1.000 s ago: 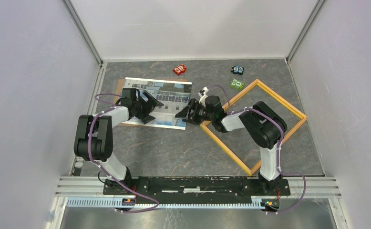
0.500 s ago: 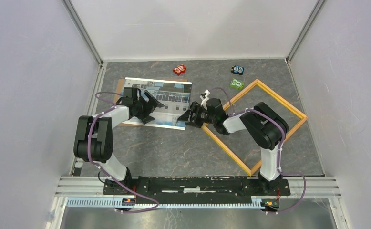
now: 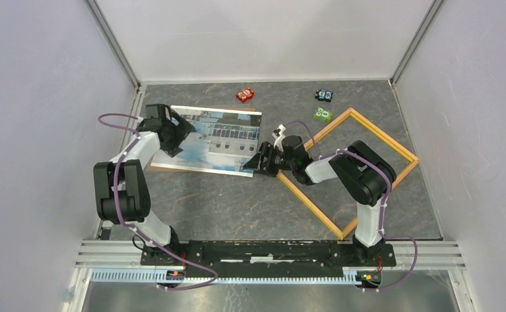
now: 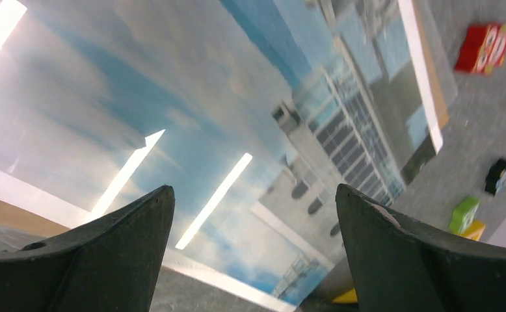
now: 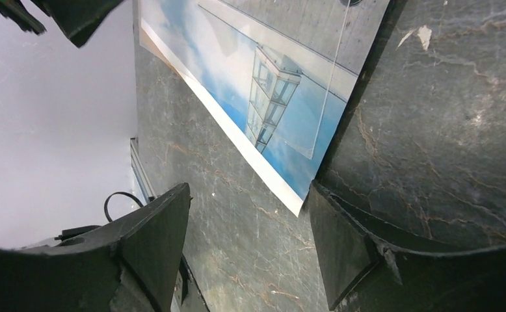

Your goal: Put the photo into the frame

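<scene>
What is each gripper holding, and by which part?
Nothing. Both the left gripper and right gripper are open over the photo, the right one at its near corner.

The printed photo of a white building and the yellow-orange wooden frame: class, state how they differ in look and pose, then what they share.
The blue-sky paper photo is a solid printed sheet; the yellow-orange wooden frame is an open outline, grey table showing through. The photo lies roughly square to the table's edges, left; the frame sits diagonally, right. Both are rectangular.
</scene>
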You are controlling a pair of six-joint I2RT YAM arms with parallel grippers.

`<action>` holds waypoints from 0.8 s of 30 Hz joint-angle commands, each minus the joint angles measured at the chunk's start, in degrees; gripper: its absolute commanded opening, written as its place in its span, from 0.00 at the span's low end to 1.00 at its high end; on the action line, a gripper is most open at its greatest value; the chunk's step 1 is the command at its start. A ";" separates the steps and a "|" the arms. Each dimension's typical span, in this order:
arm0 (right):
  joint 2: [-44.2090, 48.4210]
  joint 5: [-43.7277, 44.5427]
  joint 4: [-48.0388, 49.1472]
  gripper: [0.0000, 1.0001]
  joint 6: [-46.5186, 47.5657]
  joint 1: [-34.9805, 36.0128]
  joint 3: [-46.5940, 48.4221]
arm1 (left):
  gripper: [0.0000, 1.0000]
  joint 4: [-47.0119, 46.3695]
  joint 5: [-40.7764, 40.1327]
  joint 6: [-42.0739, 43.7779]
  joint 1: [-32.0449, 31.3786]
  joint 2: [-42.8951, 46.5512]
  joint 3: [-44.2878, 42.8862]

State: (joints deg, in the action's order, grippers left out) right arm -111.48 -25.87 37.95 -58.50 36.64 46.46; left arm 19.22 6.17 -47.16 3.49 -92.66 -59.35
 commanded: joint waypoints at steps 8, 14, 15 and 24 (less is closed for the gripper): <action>2.15 -0.26 -8.98 0.73 9.62 0.01 4.04 | 1.00 7.13 -6.50 13.01 11.69 -9.51 -13.78; 0.45 -1.91 -10.89 0.73 12.94 -0.09 6.80 | 1.00 9.88 -4.54 19.85 14.85 -14.44 -23.10; 0.22 -2.01 -11.73 0.74 13.85 -0.09 7.50 | 1.00 9.98 -4.53 20.26 14.98 -15.57 -24.60; -0.71 -5.40 -17.82 0.74 18.93 -2.81 12.42 | 1.00 16.92 3.29 22.94 16.50 -29.58 -38.02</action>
State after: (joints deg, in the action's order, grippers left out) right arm -111.46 -28.58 21.50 -42.37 35.59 56.42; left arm 30.57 3.88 -28.45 19.35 -116.44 -92.14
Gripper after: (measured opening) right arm 0.743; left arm 0.997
